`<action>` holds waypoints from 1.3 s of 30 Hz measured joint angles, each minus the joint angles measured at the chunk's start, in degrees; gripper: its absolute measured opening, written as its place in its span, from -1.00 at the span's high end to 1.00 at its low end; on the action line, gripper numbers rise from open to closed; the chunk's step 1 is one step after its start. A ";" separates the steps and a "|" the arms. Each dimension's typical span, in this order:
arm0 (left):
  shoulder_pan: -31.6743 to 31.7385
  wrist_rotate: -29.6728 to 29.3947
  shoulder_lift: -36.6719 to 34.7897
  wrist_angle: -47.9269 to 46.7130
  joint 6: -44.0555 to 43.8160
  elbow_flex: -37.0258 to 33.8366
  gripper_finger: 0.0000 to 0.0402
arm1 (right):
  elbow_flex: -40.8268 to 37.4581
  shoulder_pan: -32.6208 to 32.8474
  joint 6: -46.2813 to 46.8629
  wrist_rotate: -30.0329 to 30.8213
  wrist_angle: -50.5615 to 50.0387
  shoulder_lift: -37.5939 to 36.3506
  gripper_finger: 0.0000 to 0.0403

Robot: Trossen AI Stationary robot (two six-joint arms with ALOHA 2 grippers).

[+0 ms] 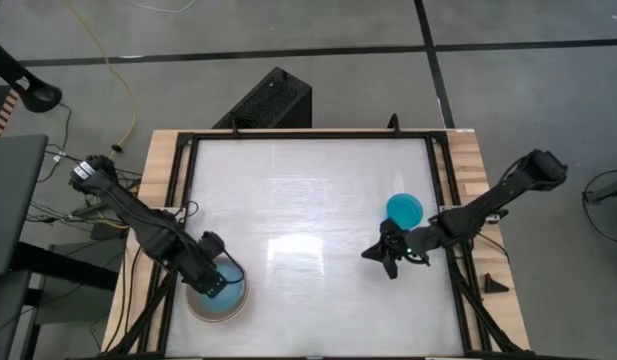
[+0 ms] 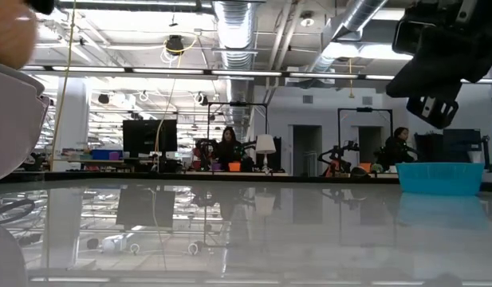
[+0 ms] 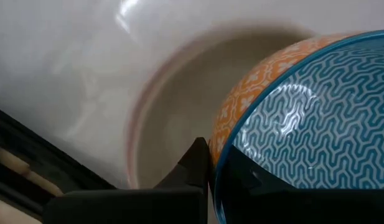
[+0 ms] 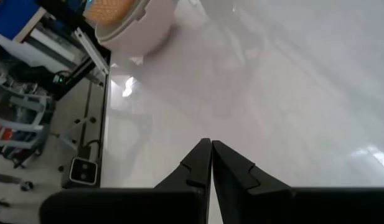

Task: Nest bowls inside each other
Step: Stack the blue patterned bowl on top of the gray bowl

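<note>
We pinch the patterned blue bowl (image 3: 316, 137) by its rim in the left gripper (image 1: 216, 280), just above the cream bowl (image 1: 200, 308), to nest it, while our right gripper (image 1: 391, 262), slightly open, waits beside the teal bowl (image 1: 404, 209).

High view: overhead, facing straight down on the whole counter (image 1: 308, 200); low view: at counter height, facing level across the surface into the room, with the teal bowl (image 2: 439, 177) at right, the same bowl seen from above (image 1: 404, 209); left wrist view: very close, past its fingers (image 3: 201, 168) onto the stacked bowls (image 3: 291, 137); right wrist view: slanting across the counter (image 4: 291, 93) toward that stack (image 4: 135, 25).
</note>
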 joint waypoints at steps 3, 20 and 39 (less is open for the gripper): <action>-0.68 2.94 0.05 2.05 -0.14 -2.86 1.00 | 0.00 0.00 -0.23 -1.43 1.12 1.71 0.75; -0.51 6.21 -0.08 8.73 -0.14 -11.78 1.00 | 0.00 -1.88 -0.28 -7.62 2.89 5.02 0.75; -0.51 5.87 0.07 9.66 -0.73 -12.33 0.61 | 0.00 -1.88 -0.38 -8.63 5.00 4.99 0.75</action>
